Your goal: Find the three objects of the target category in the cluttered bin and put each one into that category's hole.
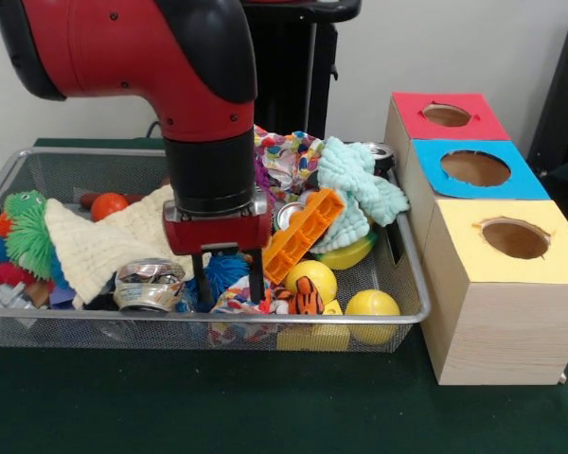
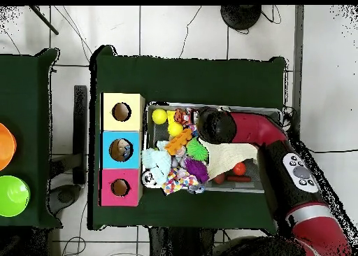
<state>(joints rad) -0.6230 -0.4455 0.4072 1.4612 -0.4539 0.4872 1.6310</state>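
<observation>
Across the bench's middle, the bin (image 1: pixel 95 319) brims with toys. Beside a crushed can (image 1: pixel 150 284), the gripper (image 1: pixel 229 284) stands fingers-down in the clutter, jaws apart, gripping nothing visible. No clear bottle shows. The hole (image 1: pixel 475 168) lies rightward, past the bin's end. Only the overhead view shows something pale inside it.

Robotics lab or test cell, not a home. A red industrial arm (image 1: pixel 170 66) stands on a black pedestal (image 1: pixel 293 66) at a table covered in dark green cloth (image 1: pixel 218 397). White tiled floor (image 2: pixel 182 29) with loose cables (image 2: pixel 77 29) running across the top of the overhead frame. Plain white wall (image 1: pixel 435 47) behind. Purpose-built wooden sorting boxes (image 1: pixel 492 312) at frame right of the front view.
</observation>
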